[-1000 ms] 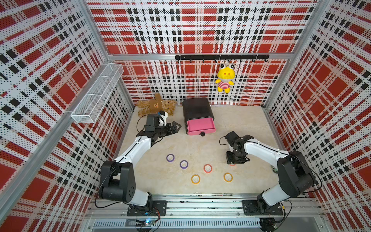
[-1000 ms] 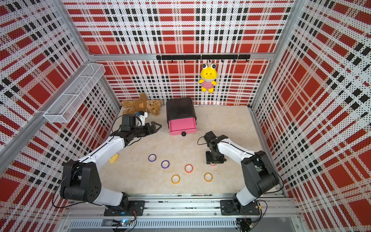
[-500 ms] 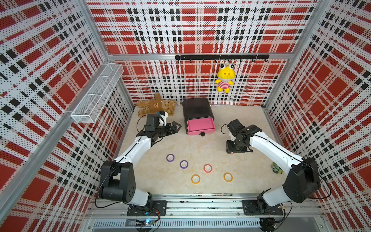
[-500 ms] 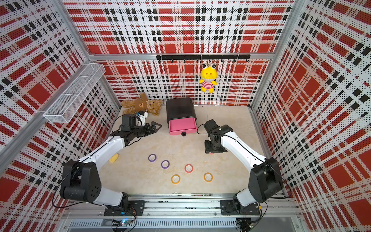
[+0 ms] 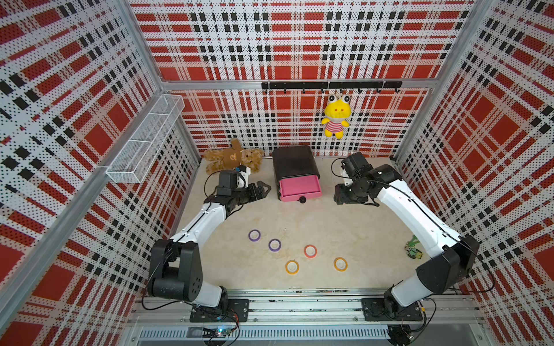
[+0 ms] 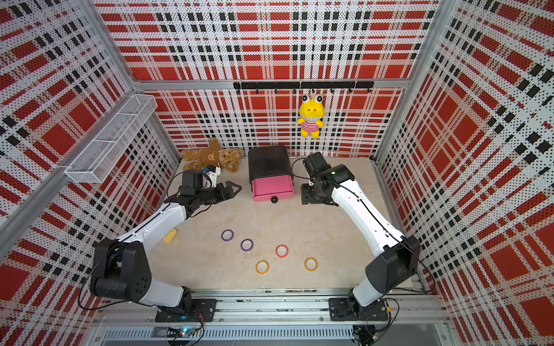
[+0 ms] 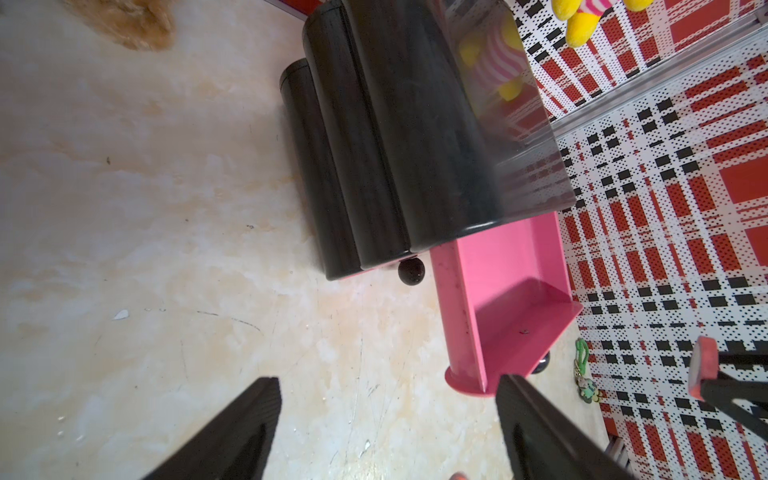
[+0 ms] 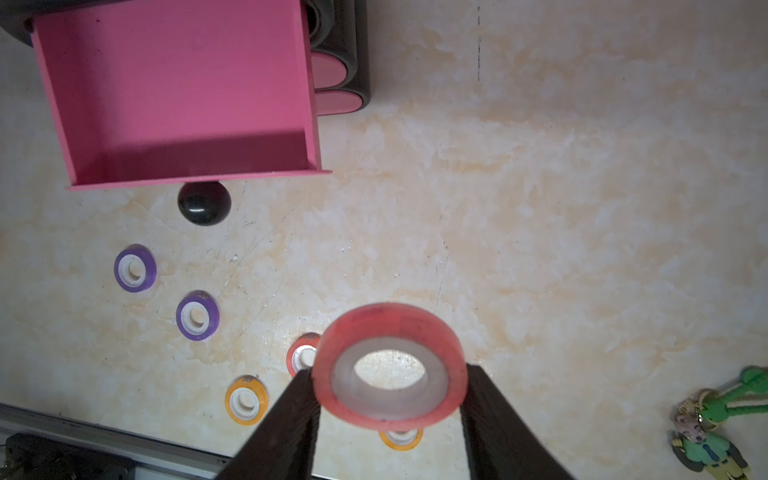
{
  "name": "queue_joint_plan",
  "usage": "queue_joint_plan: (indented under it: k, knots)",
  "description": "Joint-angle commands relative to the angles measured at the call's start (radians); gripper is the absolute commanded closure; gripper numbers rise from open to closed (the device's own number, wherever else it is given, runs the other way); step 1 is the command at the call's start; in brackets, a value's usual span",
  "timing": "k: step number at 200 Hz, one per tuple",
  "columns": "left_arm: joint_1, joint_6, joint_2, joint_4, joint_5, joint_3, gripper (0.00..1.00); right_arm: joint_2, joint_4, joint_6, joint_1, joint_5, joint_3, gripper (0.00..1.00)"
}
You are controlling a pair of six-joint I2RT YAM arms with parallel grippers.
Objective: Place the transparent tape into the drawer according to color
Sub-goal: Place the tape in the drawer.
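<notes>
Left wrist view: the left gripper point(image 7: 386, 384) is wide open and holds nothing. It sits just beside the black chest point(image 7: 395, 145), whose top pink drawer point(image 7: 511, 299) is pulled out. On the chest's other side, the right gripper point(image 8: 388, 374) pinches a red tape ring point(image 8: 390, 324) between its fingers. Five other tape rings point(image 5: 274, 245) lie on the table point(image 5: 329, 227).

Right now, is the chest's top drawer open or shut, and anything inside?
Open and empty: the top drawer is pulled out of the black chest, its visible pink floor bare.
</notes>
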Motion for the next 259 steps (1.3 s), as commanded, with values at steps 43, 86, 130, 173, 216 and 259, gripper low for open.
queue_joint_plan:
  k: [43, 86, 130, 173, 216, 259]
  knots:
    - [-0.004, 0.007, 0.004, 0.023, 0.009, 0.014, 0.11, 0.189, 0.018, -0.031, 0.063, -0.003, 0.22, 0.6]
    - [-0.002, 0.007, 0.006, 0.023, 0.006, 0.011, 0.11, 0.318, 0.021, -0.041, 0.085, -0.011, 0.361, 0.6]
    - [0.003, 0.011, 0.007, 0.023, 0.005, 0.007, 0.11, 0.41, 0.048, -0.052, 0.091, -0.033, 0.446, 0.6]
    - [0.002, 0.009, 0.002, 0.023, 0.006, 0.006, 0.11, 0.486, 0.049, -0.063, 0.091, -0.039, 0.52, 0.59]
    - [0.008, 0.009, -0.008, 0.023, 0.007, -0.001, 0.11, 0.5, 0.069, -0.061, 0.096, -0.046, 0.506, 0.54]
    - [0.009, 0.008, -0.012, 0.023, 0.008, -0.004, 0.11, 0.495, 0.095, -0.056, 0.098, -0.049, 0.49, 0.31]
